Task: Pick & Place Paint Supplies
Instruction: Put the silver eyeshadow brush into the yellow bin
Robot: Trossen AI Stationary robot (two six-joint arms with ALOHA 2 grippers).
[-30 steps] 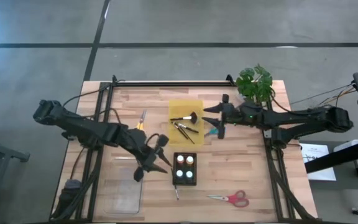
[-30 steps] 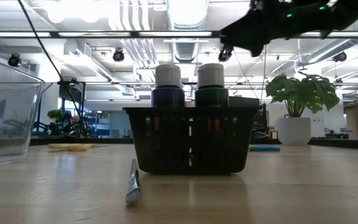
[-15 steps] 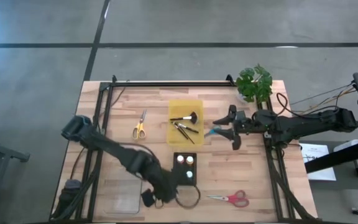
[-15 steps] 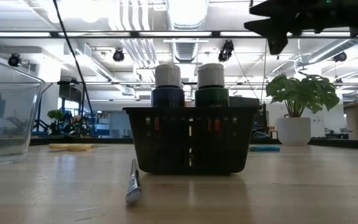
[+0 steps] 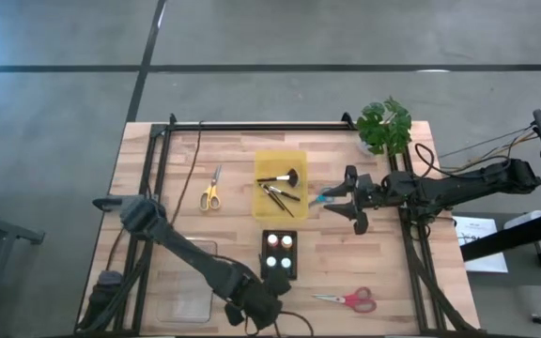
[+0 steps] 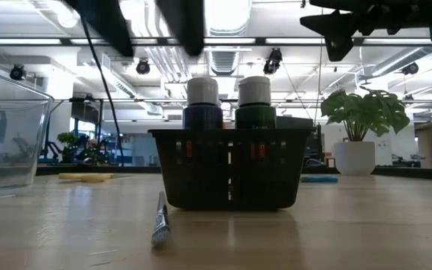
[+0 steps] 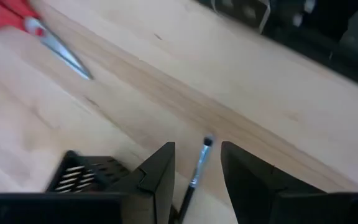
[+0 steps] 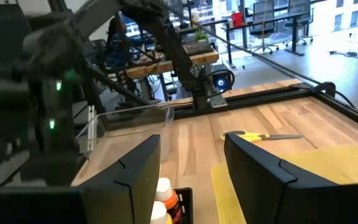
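stray brush [image 7: 197, 168]: thin dark-handled paintbrush lying loose on the desk [image 5: 346, 272] just in front of the black basket [image 5: 280, 255], pretty sure that's the next pick

paint bottles [image 5: 280, 253]: four of them standing in the black basket, looks like that part's sorted

yellow tray [image 5: 280, 181]: holds the broad black-bristled brush [image 5: 284, 176] plus a few thin brushes [image 5: 278, 196]

progress: my guess is mostly done, the stray brush being the one supply not put away yet

left gripper [image 7: 197, 177]: hovering right over the stray brush at the desk's near edge, fingers [image 7: 157, 180] spread apart with the brush between them, nothing held, not touching it as far as I can tell

right gripper [image 5: 355, 202]: hanging in the air just right of the yellow tray, fingers [image 8: 135, 174] wide apart and empty

other stuff: red scissors [image 5: 350, 299], yellow scissors [image 5: 211, 188], clear bin [image 5: 188, 286], potted plant [image 5: 385, 125], all left alone
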